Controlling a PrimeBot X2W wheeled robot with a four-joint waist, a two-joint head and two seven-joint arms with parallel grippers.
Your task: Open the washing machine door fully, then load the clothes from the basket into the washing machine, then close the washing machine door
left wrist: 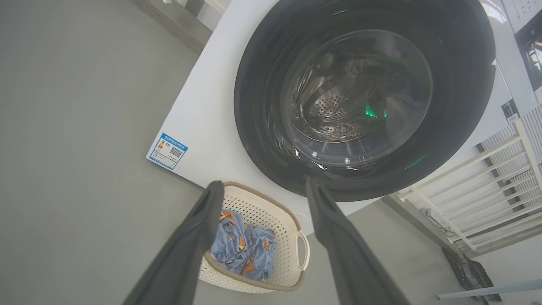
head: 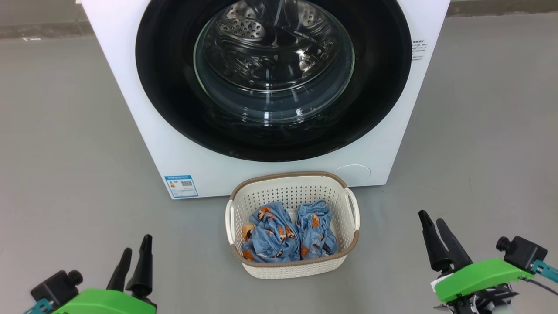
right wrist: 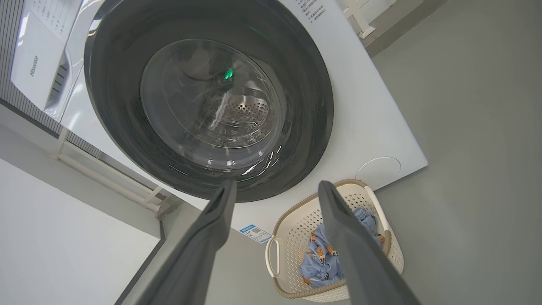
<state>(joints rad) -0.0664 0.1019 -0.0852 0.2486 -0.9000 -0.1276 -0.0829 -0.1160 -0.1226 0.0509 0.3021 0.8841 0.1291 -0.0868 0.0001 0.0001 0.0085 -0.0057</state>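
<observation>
Ahead, the basket of clothes sits between our left gripper and right gripper, each with fingers spread, holding nothing.

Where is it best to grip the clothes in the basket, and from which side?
Probably pinch a raised fold on one crumpled bundle of the clothes, coming down from above: the basket is open only at its top, and its walls block a sideways approach.
</observation>
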